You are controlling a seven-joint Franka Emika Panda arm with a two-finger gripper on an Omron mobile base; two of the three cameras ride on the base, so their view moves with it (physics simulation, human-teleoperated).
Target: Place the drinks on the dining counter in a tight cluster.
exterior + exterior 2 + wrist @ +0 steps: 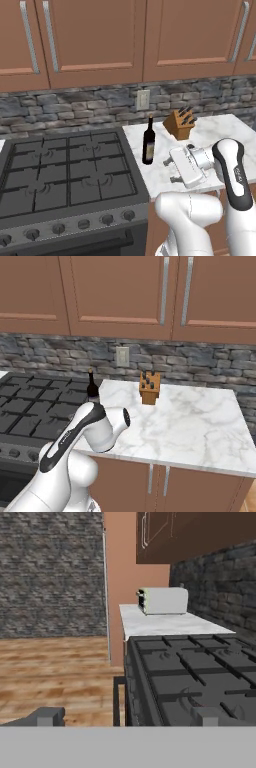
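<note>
One of the drinks, a tall dark wine bottle [148, 142] [92, 388] with a cream label, stands upright on a small marble counter [220, 131] [190, 416], near its edge beside the stove. My gripper [169, 170] [128, 717] hovers low over that counter, just right of the bottle and a little nearer the front. Its fingers point left toward the stove, open with nothing between them. The bottle is outside the hand view, which looks across the stove top. The dining counter is out of view.
A wooden knife block [179, 124] [149, 388] stands behind the gripper near the stone backsplash. The black gas stove [65, 170] [190, 677] lies left of the counter. Beyond it a toaster [162, 600] sits on another marble top. Wooden cabinets hang overhead.
</note>
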